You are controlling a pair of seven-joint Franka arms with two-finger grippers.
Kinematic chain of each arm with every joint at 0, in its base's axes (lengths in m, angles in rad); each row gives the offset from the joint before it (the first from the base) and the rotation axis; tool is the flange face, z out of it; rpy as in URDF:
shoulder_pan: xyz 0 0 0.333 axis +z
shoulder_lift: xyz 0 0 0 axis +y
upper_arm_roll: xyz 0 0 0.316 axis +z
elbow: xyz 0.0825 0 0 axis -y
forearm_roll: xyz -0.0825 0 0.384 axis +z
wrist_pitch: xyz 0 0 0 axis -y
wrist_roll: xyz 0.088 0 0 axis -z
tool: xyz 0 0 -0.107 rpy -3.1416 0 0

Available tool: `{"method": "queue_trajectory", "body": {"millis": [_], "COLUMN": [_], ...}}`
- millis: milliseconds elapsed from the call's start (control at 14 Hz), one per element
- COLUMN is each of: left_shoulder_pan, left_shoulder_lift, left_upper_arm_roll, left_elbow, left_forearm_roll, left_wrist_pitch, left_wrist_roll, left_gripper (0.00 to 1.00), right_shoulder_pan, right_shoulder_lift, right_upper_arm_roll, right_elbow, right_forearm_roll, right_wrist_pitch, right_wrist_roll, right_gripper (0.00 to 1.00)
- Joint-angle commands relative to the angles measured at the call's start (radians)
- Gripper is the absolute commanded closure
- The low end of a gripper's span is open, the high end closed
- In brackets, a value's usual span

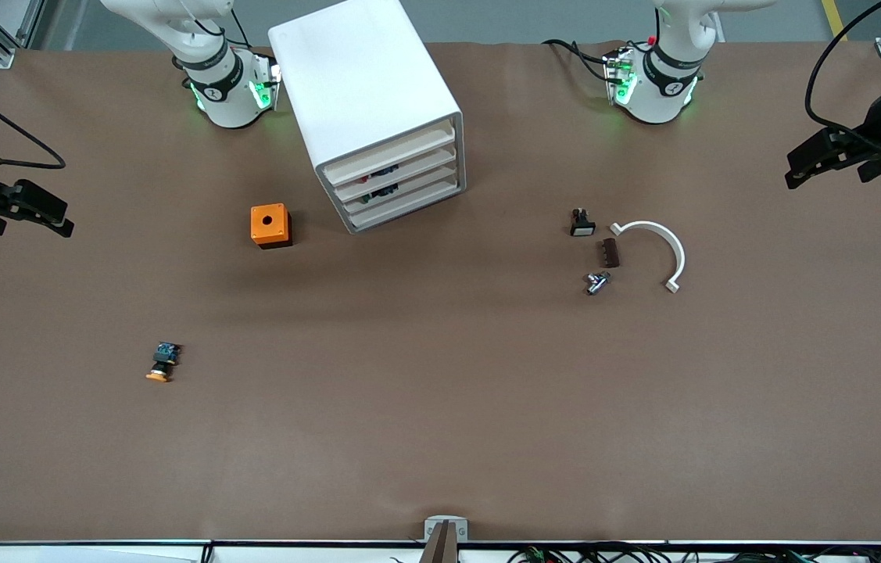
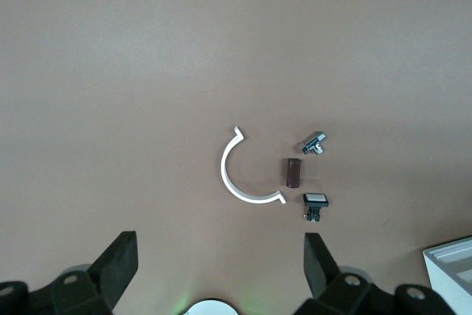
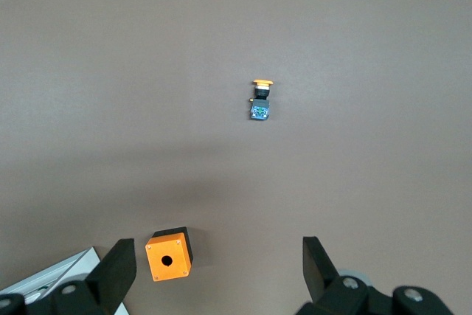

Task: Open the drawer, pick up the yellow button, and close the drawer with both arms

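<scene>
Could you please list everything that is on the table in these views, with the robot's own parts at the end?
White boxy plastic cabinet: one, three drawers, all shut, standing between the arm bases.
Top drawer: one, white, shut.
Orange cube with a round hole: one, beside the cabinet, toward the right arm's end.
Orange-capped push button with blue rear block: one, lying on the table, nearer the front camera than the cube.
Black button with white square cap: one, toward the left arm's end.
Brown block: one, beside it.
Silver metal fitting: one, nearer the camera.
White curved plastic clip: one, beside these.
Left tool: black, open, waiting.
Right tool: black, open, waiting.
</scene>
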Motion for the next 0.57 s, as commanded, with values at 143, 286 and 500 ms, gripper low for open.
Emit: {"method": "queue_trajectory", "body": {"millis": [143, 286, 500], "left_shoulder_pan": [0.008, 0.008, 0.008], "left_shoulder_lift": [-0.031, -0.016, -0.011], "left_upper_arm_roll": [-0.006, -0.006, -0.006], "left_elbow": [-0.027, -0.013, -0.003], "left_forearm_roll": [0.027, 0.026, 0.026], "left_wrist_pitch": [0.011, 0.009, 0.005], "left_wrist_roll": [0.023, 0.023, 0.016], "left_gripper": [0.0, 0.0, 0.0], "right_shoulder_pan": [0.003, 0.003, 0.001], "right_shoulder_lift": [-0.021, -0.021, -0.021], "right_upper_arm_roll": [0.0, 0.0, 0.0], "right_elbow": [-0.02, -0.02, -0.02], "right_forearm_roll": [-0.024, -0.024, -0.024], "right_wrist_pitch": [0.002, 0.006, 0.009], "right_wrist_roll": [0.019, 0.019, 0.019], "right_gripper": [0.0, 0.0, 0.0]}}
